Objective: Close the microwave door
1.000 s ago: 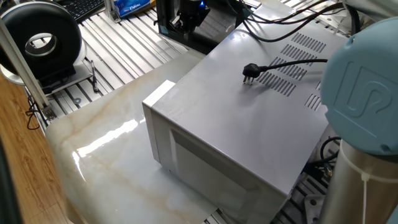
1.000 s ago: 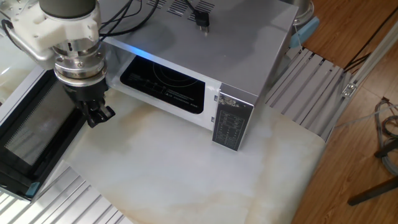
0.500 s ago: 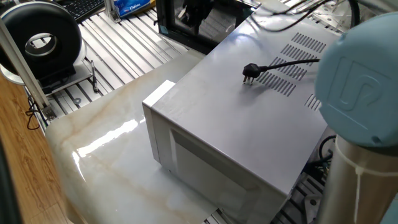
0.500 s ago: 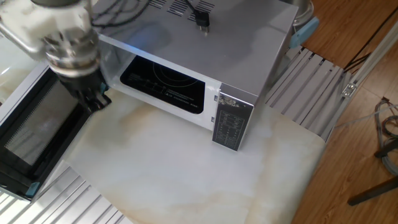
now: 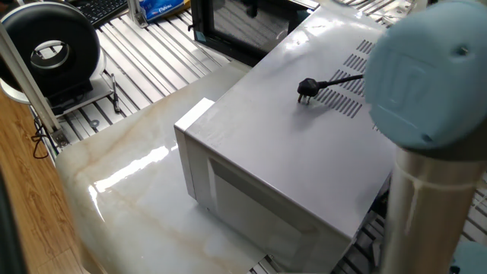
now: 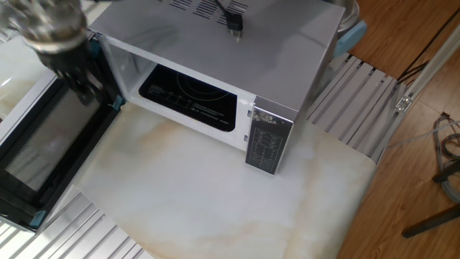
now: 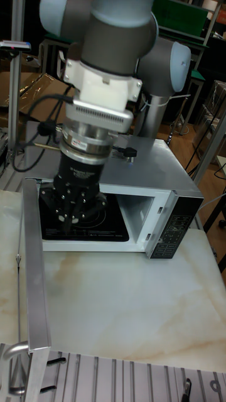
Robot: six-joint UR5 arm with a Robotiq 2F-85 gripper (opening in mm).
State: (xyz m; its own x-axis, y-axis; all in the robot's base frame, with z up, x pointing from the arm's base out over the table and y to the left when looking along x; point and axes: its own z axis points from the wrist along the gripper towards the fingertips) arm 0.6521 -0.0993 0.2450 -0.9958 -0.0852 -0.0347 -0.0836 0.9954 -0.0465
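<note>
The microwave [image 6: 287,50] is a light-grey metal box with its cavity [image 6: 188,97] open to view. The microwave door [image 6: 39,155], black-framed with dark glass, stands swung wide open to the left of the cavity. It shows edge-on in the tall fixed view [image 7: 34,276] and behind the box [image 5: 228,27] in one fixed view. My gripper [image 6: 90,92] hangs blurred over the door's hinge end, by the cavity's left edge, fingers together and holding nothing. In the tall fixed view the gripper [image 7: 66,221] covers the left part of the cavity.
A black plug [image 5: 307,88] and cord lie on the microwave's top. The control panel [image 6: 266,140] faces the marble tabletop [image 6: 187,194]. A black round drum device [image 5: 52,49] stands at the far left. The arm's blue joint cap [image 5: 426,76] blocks the right.
The gripper has moved up and away from the marble toward the door's hinge end. The arm's joint swung further over the microwave's top. The door has not visibly moved.
</note>
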